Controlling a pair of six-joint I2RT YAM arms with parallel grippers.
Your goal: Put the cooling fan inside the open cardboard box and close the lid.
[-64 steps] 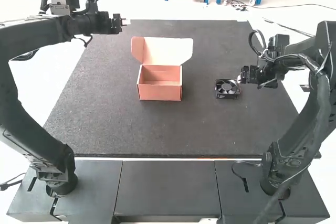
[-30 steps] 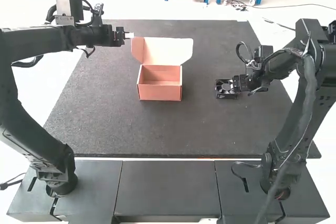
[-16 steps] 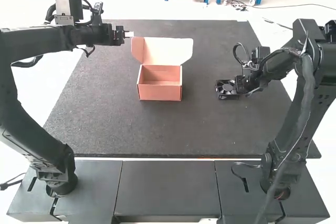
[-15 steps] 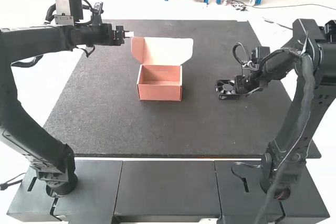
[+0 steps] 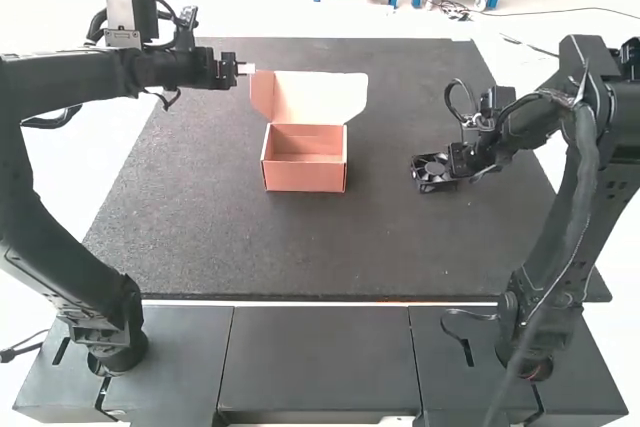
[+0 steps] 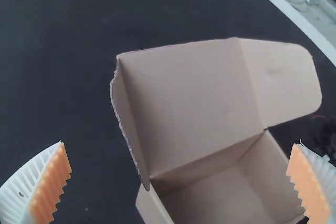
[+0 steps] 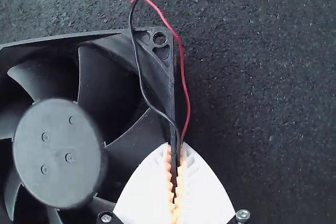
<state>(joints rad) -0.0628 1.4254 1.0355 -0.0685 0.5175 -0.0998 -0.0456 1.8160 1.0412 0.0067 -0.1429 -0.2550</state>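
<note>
Right fingers (image 7: 202, 192) clamp the cooling fan (image 7: 58, 150), partly cut off.

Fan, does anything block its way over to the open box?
No, nothing visible does. Only bare black mat lies between the cooling fan, pinched by the right gripper, and the cardboard box, whose top is open.

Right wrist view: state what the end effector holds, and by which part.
The right end effector is shut on the cooling fan, pinching one side wall of its black frame between the pads.
</note>
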